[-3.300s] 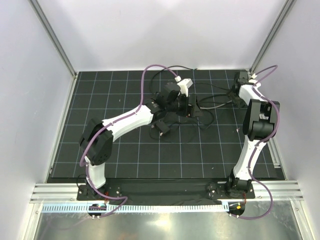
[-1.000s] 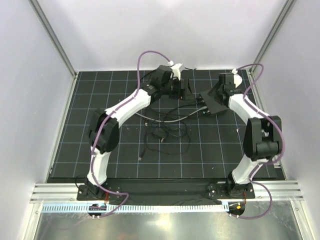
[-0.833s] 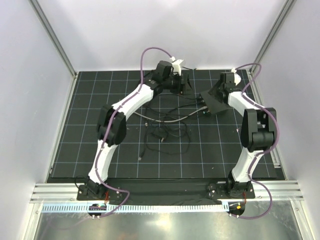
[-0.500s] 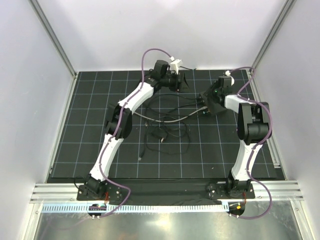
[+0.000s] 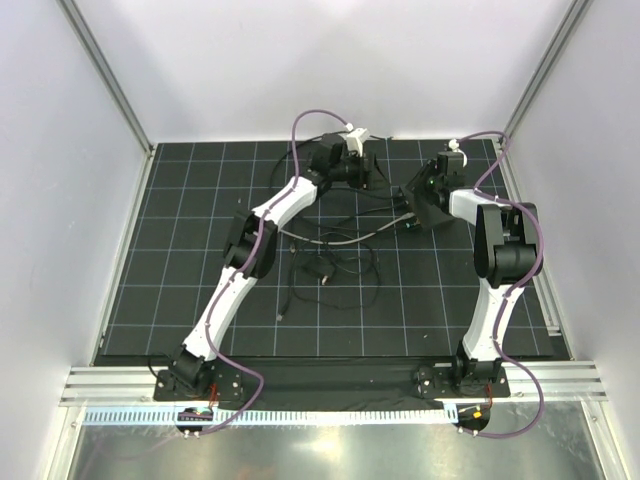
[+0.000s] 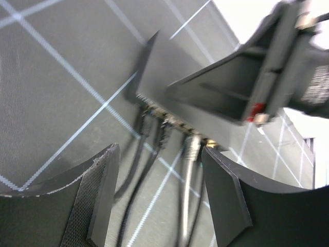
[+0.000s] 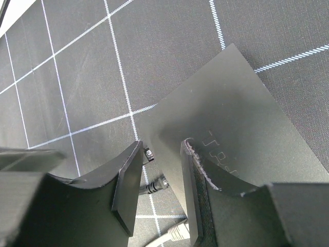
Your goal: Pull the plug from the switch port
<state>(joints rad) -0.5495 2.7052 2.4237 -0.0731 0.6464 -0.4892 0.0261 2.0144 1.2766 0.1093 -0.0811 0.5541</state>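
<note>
Far side of the gridded bench [image 5: 200, 250], right of centre: the flat black box [image 7: 231, 103], its row of ports [image 6: 169, 116] facing my left pincer [image 6: 158, 152]. Two black plugs [image 6: 145, 126] and one grey plug [image 6: 191, 146] sit in that row, their cables [image 6: 134, 206] trailing off along the bench. My left pincer is spread wide, near the plugs, touching none. My right pincer [image 7: 161, 145] stands half spread astride the box's port edge, one finger over the lid; whether it pinches anything I cannot tell.
</note>
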